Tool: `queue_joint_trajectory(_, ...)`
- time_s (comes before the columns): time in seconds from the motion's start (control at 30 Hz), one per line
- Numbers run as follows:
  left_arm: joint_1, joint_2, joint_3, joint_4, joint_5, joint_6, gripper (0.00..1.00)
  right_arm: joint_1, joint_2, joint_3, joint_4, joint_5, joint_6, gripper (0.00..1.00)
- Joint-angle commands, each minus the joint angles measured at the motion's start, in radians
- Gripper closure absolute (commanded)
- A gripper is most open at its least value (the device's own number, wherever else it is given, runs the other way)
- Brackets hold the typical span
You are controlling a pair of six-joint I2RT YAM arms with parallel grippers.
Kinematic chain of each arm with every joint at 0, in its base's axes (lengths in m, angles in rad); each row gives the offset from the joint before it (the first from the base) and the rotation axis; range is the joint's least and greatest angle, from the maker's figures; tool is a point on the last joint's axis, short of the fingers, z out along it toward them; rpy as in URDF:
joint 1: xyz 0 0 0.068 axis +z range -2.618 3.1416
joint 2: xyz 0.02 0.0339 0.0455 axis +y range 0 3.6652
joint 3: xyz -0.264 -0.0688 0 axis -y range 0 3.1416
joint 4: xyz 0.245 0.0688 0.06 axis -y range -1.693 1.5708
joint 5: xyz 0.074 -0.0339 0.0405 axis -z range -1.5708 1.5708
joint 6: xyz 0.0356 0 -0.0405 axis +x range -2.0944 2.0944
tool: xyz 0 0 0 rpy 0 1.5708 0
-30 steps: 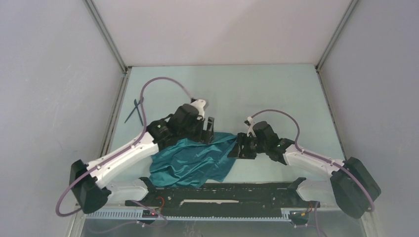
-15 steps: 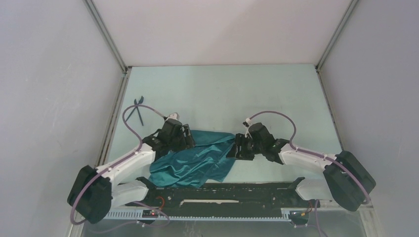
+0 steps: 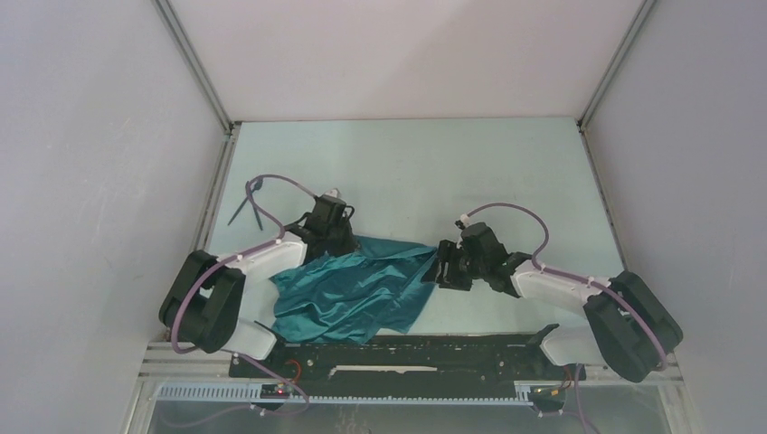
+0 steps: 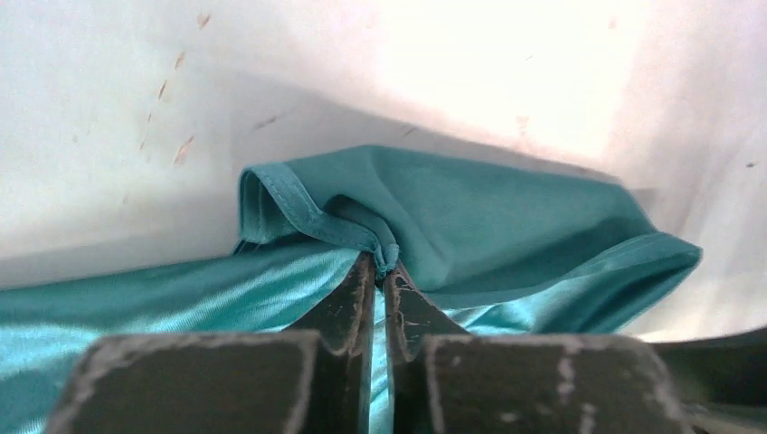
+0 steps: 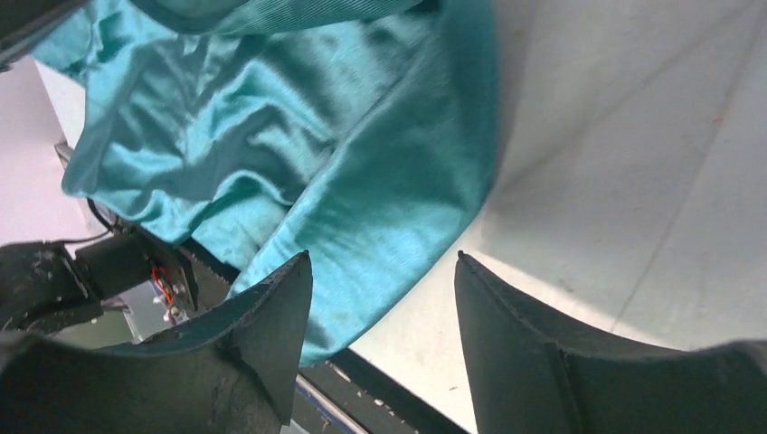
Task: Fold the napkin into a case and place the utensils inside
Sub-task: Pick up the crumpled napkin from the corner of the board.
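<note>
Both grippers sit at the cloth, Ben. Which step is this?

Early folding, Ana, I'd say. The soft teal fabric napkin (image 3: 357,289) lies rumpled and spread on the pale green table (image 3: 407,172), near the arm bases, and it looks nothing like a narrow case yet. The left gripper (image 4: 380,271) has its fingers pressed together on the hemmed edge at the napkin's far left corner. The wrist view shows the hem bunched right at the tips.

And the right one?

The right gripper (image 5: 384,271) has its fingers apart and holds nothing. It hovers just beside the far right corner. Whether a tip touches the cloth, I cannot tell.

So what does the next move call for?

My guess is that the right fingers need to go onto that corner's edge and pinch it. Then both far corners could be lifted and drawn toward the near edge for a flat fold. The fabric looks slick and wrinkled, so a shallow pinch may slip.

Utensils?

Thin dark utensils (image 3: 251,201) lie well apart, by the left wall, not yet touched.
</note>
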Motion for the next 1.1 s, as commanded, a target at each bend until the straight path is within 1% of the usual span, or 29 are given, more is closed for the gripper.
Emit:
queue_joint_trajectory(0.0, 0.017, -0.023, 0.095, 0.027, 0.017, 0.039, 0.99, -0.047, 0.036, -0.005, 0.079, -0.005, -0.021, 0.32)
queue_joint_trajectory(0.13, 0.028, -0.132, 0.161, -0.021, -0.078, 0.083, 1.0, -0.081, 0.075, -0.004, 0.159, -0.073, -0.071, 0.23)
queue_joint_trajectory(0.2, 0.045, -0.186, 0.203, -0.054, -0.117, 0.095, 1.0, -0.088, 0.111, 0.013, 0.188, -0.114, -0.091, 0.23)
queue_joint_trajectory(0.33, 0.078, -0.264, 0.317, -0.101, -0.128, 0.143, 1.0, -0.085, 0.188, 0.045, 0.258, -0.175, -0.114, 0.23)
queue_joint_trajectory(0.43, 0.084, -0.279, 0.421, -0.142, -0.139, 0.198, 1.0, -0.074, 0.248, 0.076, 0.307, -0.215, -0.127, 0.2)
queue_joint_trajectory(0.5, 0.086, -0.266, 0.499, -0.176, -0.123, 0.237, 1.0, -0.064, 0.28, 0.092, 0.355, -0.244, -0.14, 0.19)
queue_joint_trajectory(0.6, 0.089, -0.253, 0.6, -0.212, -0.09, 0.298, 1.0, -0.064, 0.348, 0.119, 0.451, -0.337, -0.133, 0.19)
queue_joint_trajectory(0.63, 0.089, -0.251, 0.633, -0.223, -0.087, 0.315, 1.0, -0.065, 0.369, 0.124, 0.518, -0.375, -0.119, 0.19)
queue_joint_trajectory(0.7, 0.09, -0.243, 0.706, -0.253, -0.092, 0.348, 1.0, -0.063, 0.406, 0.136, 0.562, -0.404, -0.088, 0.19)
queue_joint_trajectory(0.83, 0.091, -0.222, 0.832, -0.309, -0.098, 0.383, 1.0, -0.067, 0.452, 0.182, 0.477, -0.351, -0.036, 0.2)
queue_joint_trajectory(0.93, 0.09, -0.216, 0.867, -0.319, -0.09, 0.383, 1.0, -0.083, 0.476, 0.181, 0.461, -0.344, 0.098, 0.22)
queue_joint_trajectory(1.0, 0.091, -0.218, 0.865, -0.32, -0.083, 0.377, 1.0, -0.076, 0.493, 0.165, 0.547, -0.366, 0.211, 0.22)
queue_joint_trajectory(1.07, 0.09, -0.227, 0.853, -0.318, -0.073, 0.368, 1.0, -0.058, 0.514, 0.153, 0.617, -0.342, 0.336, 0.23)
